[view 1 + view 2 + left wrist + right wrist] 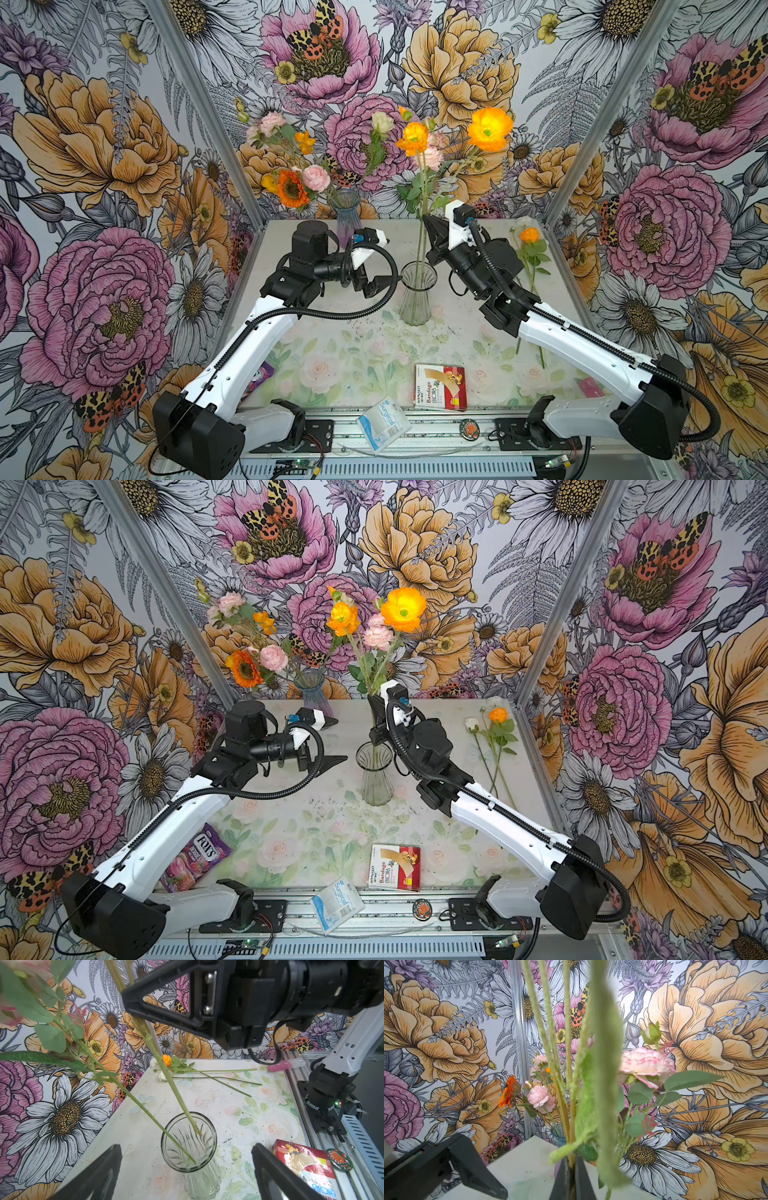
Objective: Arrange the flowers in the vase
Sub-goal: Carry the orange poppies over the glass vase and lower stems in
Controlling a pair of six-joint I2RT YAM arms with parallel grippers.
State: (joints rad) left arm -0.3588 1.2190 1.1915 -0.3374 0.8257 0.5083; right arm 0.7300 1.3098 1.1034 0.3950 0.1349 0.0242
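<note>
At far left, a purple candy bag (pixel 195 862) lies on the floral-print tabletop (pixel 332 365) beside the left arm. The left gripper (pixel 330 742) hovers level with the rim of a clear glass vase (pixel 417 299), just to the vase's left. Its fingers (pixel 108 1165) are spread wide and hold nothing. Behind it, against the back wall, a tinted vase (pixel 345 212) holds a bouquet (pixel 316 178) of pink, orange and cream blooms.

At centre, the clear glass vase stands upright with two green stems (pixel 180 1103) reaching down inside it, as the left wrist view shows. Directly above, the right gripper (pixel 430 226) is clamped on a bunch of flowers (pixel 489 129) with orange heads, gripping the stems partway up.

To the right, loose flowers (pixel 529 235) lie flat on the table, well apart from both vases. Along the front edge sit a surgical pack (pixel 382 424), a bandage box (pixel 440 386) and a round badge (pixel 469 428).
</note>
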